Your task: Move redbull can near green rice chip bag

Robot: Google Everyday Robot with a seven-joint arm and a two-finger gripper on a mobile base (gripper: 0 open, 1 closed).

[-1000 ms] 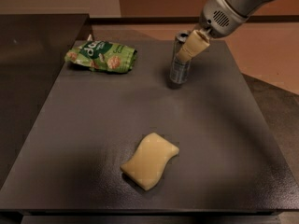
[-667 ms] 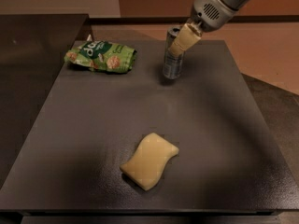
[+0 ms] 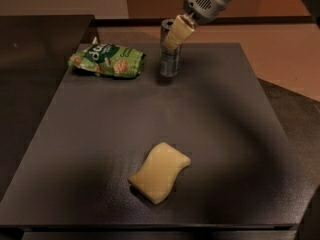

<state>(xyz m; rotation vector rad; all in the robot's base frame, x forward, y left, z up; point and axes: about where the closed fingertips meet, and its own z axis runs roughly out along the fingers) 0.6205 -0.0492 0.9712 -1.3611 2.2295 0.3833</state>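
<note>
**Can carried leftward, now just beside the bag**

The gripper (image 3: 173, 33) hangs over the far edge of the bench (image 3: 227, 134). Its pale fingers (image 3: 178, 30) are clamped on the upper part of the redbull can (image 3: 169, 62), one finger lying across the can's front near the rim. A second ago gripper and can stood further right. Both have since travelled left together, and the can is upright, close to the right end of the green rice chip bag (image 3: 107, 60) with a narrow strip of bench between them. Whether the can's base touches the bench I cannot tell. The bag and the yellow sponge (image 3: 160, 172) have not shifted.

The can sits near the far edge, the bag at the far left corner, close to the left edge. The sponge lies well apart from both, towards the near edge. The right half of the bench and the middle band are open.

The bench is matte dark grey. A darker surface (image 3: 35, 64) adjoins it on the left, with tan floor (image 3: 285, 49) beyond the far right.
</note>
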